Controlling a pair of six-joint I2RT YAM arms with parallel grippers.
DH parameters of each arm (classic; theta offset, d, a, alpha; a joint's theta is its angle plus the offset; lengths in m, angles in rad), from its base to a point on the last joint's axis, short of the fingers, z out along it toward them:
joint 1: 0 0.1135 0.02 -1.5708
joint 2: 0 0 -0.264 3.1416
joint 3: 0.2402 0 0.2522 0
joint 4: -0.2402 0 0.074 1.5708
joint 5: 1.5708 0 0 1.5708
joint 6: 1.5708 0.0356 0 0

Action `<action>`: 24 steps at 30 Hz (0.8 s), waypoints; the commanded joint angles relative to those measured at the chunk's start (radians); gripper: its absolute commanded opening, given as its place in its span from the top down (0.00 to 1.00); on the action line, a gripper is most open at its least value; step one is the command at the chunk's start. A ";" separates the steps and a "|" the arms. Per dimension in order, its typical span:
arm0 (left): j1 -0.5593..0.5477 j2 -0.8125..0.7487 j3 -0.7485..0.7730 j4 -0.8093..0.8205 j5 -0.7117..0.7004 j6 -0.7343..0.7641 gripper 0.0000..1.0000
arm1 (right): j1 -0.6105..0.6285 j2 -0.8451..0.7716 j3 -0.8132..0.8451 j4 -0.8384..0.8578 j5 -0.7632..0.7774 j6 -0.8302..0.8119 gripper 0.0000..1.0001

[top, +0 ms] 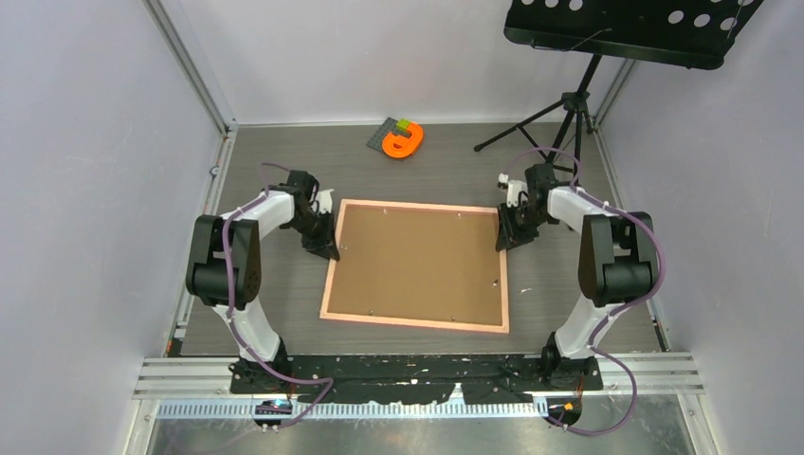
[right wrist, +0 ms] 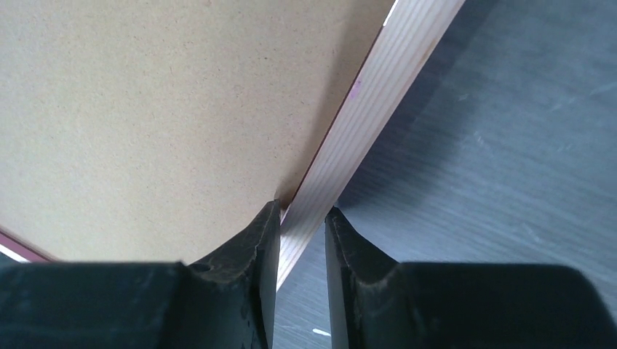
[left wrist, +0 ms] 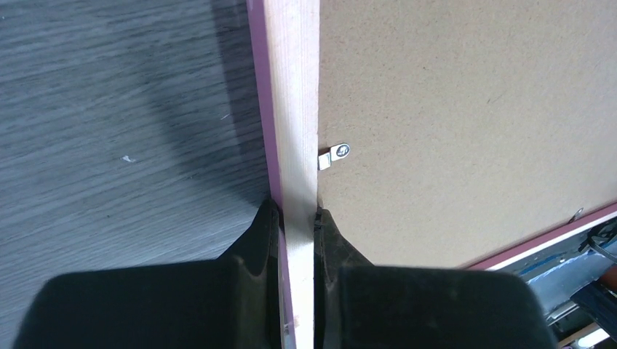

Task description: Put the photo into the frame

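Observation:
The pink frame [top: 414, 323] lies face down on the dark table, with a brown backing board [top: 417, 263] filling it. The photo is out of view. My left gripper [top: 327, 248] is at the frame's left rail, about midway along it. In the left wrist view that gripper [left wrist: 297, 214] is shut on the pale wooden rail [left wrist: 292, 109]. My right gripper [top: 505, 242] is at the right rail. In the right wrist view it [right wrist: 302, 211] straddles the rail [right wrist: 378, 109] with its jaws narrowly open; a slit of table shows beside the rail.
A small metal tab [left wrist: 335, 155] sits on the backing board's edge. An orange piece with a green brick on a dark plate [top: 402, 140] lies at the table's far side. A music stand's tripod [top: 569, 104] is at the far right. Walls close in left and right.

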 commanded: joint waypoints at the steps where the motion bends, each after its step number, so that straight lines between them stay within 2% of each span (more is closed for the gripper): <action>1: 0.004 -0.038 0.000 -0.042 0.144 0.039 1.00 | 0.013 0.083 0.130 0.033 -0.009 -0.055 0.94; 6: 0.004 -0.043 -0.010 -0.081 0.161 0.071 1.00 | 0.025 0.176 0.235 0.015 -0.028 -0.074 0.92; 8: 0.005 -0.050 -0.027 -0.073 0.157 0.072 1.00 | 0.025 0.192 0.272 0.007 -0.032 -0.081 0.81; 9: 0.007 -0.054 -0.034 -0.063 0.156 0.067 1.00 | 0.024 0.194 0.291 0.003 -0.032 -0.081 0.67; 10: 0.007 -0.054 -0.037 -0.057 0.155 0.060 1.00 | 0.024 0.192 0.296 -0.004 -0.030 -0.084 0.59; 11: 0.008 -0.053 -0.040 -0.051 0.154 0.054 1.00 | 0.024 0.181 0.302 -0.008 -0.028 -0.086 0.44; 13: 0.010 -0.048 -0.045 -0.039 0.153 0.040 1.00 | 0.024 0.152 0.295 -0.023 -0.016 -0.096 0.32; 16: 0.012 -0.041 -0.056 -0.023 0.147 0.022 1.00 | 0.022 0.098 0.263 -0.049 0.016 -0.119 0.26; 24: 0.018 -0.054 -0.077 0.017 0.118 -0.011 1.00 | 0.006 -0.064 0.087 -0.113 0.063 -0.188 0.23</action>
